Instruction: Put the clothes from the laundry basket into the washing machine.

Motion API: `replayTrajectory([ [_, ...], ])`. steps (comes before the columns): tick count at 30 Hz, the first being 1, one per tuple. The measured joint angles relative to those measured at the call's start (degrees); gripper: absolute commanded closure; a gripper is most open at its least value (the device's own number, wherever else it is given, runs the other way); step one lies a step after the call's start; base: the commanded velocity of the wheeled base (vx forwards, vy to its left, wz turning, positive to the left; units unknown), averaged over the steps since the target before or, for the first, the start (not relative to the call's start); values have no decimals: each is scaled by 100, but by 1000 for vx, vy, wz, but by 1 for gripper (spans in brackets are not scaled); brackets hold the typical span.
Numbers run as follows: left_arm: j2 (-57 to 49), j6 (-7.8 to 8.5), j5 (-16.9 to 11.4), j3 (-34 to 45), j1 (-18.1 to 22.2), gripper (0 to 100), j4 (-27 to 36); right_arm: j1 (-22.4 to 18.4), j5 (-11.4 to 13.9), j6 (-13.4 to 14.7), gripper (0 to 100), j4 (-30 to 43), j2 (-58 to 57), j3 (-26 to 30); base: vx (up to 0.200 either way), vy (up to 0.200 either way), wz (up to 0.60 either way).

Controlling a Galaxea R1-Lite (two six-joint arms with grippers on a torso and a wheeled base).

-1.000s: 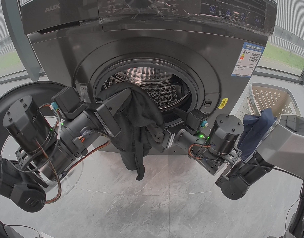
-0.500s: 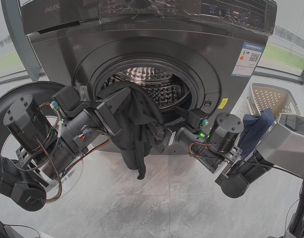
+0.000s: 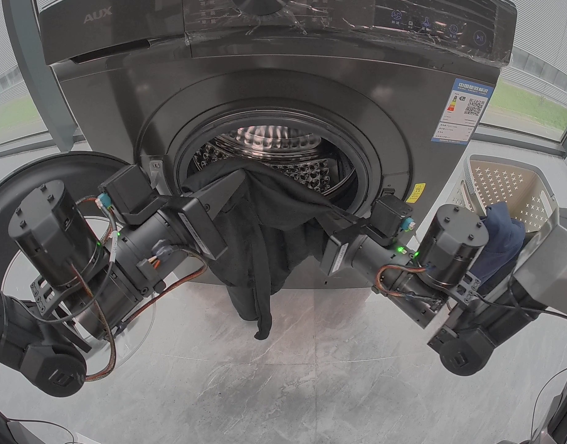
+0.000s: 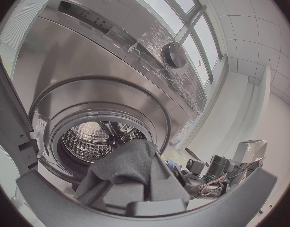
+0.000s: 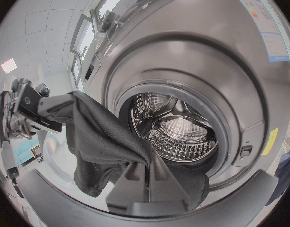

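My left claw (image 3: 233, 179) and right claw (image 3: 331, 218) are both clamped on the black garment (image 3: 265, 214), spread across the washing machine (image 3: 382, 94) mouth at 6 o'clock. Risk: the hanging tail catches the rim and falls outside the drum.

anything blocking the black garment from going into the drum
Nothing visible does. The black garment, stretched between the left gripper and right gripper, hangs right before the open drum mouth; the door is swung aside.
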Motion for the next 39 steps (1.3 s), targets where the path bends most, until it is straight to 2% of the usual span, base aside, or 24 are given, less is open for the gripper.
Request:
replayTrajectory([
  [5,-16,1,-24,108,-87,100,2,18,165,26,100,-33,-479,656,0,0,0],
  [6,-20,9,-40,152,-106,0,-2,27,197,30,100,-33,-599,795,0,0,0],
  [10,-24,28,-137,350,-183,0,-13,168,291,107,100,-176,-1001,1193,0,0,0],
  [14,-11,22,-202,494,-218,0,-22,302,308,156,100,-310,-1259,1287,0,0,0],
  [28,328,28,-218,1025,-216,0,-90,490,285,208,100,-321,-1591,962,0,0,0],
  [33,535,44,-367,1269,-183,0,-112,479,241,208,100,-285,-1596,836,0,0,0],
  [39,953,56,-497,1558,-138,0,-510,466,236,208,100,-252,-1587,719,0,0,0],
])
